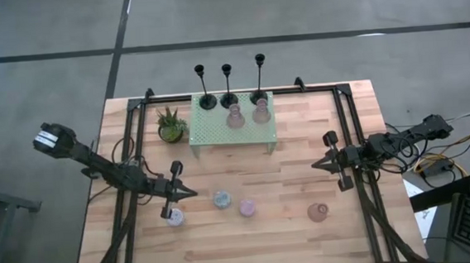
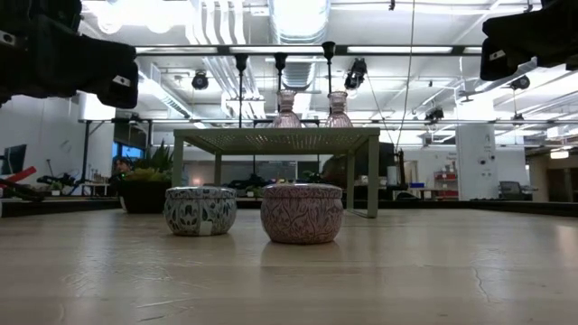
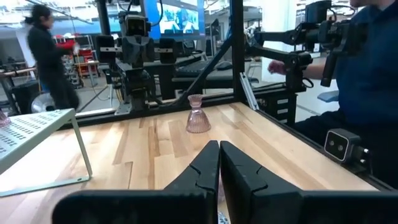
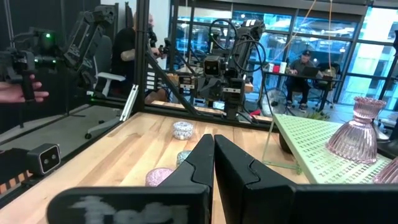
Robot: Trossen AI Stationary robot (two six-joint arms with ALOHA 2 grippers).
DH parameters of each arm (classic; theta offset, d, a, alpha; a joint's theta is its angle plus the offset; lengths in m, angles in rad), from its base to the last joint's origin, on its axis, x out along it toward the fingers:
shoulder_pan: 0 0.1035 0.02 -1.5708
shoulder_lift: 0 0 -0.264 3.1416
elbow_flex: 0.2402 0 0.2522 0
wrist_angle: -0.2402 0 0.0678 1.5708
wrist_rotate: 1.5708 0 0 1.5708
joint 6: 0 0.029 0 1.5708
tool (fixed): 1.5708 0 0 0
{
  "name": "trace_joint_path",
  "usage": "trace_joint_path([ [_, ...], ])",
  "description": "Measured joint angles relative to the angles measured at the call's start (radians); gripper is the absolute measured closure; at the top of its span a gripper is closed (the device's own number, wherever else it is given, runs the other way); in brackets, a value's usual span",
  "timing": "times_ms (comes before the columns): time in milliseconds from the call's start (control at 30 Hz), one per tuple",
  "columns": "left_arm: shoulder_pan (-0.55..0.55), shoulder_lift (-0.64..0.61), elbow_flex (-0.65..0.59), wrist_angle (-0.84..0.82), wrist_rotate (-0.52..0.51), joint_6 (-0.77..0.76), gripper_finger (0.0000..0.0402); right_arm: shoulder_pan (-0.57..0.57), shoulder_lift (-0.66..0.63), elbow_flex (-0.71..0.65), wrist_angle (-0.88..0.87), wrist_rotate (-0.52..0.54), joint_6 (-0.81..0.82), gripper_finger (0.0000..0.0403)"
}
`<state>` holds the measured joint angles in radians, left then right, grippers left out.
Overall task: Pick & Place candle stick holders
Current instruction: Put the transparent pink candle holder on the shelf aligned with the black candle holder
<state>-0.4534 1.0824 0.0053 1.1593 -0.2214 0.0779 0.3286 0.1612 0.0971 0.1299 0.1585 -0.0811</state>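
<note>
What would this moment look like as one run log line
left gripper: shut, empty, over table front left | right gripper: shut, empty, right side | shelf: two pink holders on top | held: nothing

The left gripper [image 1: 188,194] hovers with its fingers pressed together, pointing toward the right arm. The right gripper [image 1: 315,166] mirrors it, fingers likewise closed, empty.

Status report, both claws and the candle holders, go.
Left claw shut, empty, over table's left front. Right claw shut, empty, right side. Three black candlesticks and two pink glass holders on green shelf; three short holders and one taller pink glass holder loose on table. Nothing blocking.
</note>
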Motion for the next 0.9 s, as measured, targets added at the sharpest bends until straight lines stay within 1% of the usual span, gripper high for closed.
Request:
trace_joint_path([
  [367,0.0,0.0,0.009,-0.046,0.0,-0.002,0.0383,0.0,0.0,0.0,0.0,0.0,0.0,0.0394],
  [900,0.0,0.0,0.011,-0.049,0.0,-0.003,0.0385,0.0,0.0,0.0,0.0,0.0,-0.001,0.0394],
])
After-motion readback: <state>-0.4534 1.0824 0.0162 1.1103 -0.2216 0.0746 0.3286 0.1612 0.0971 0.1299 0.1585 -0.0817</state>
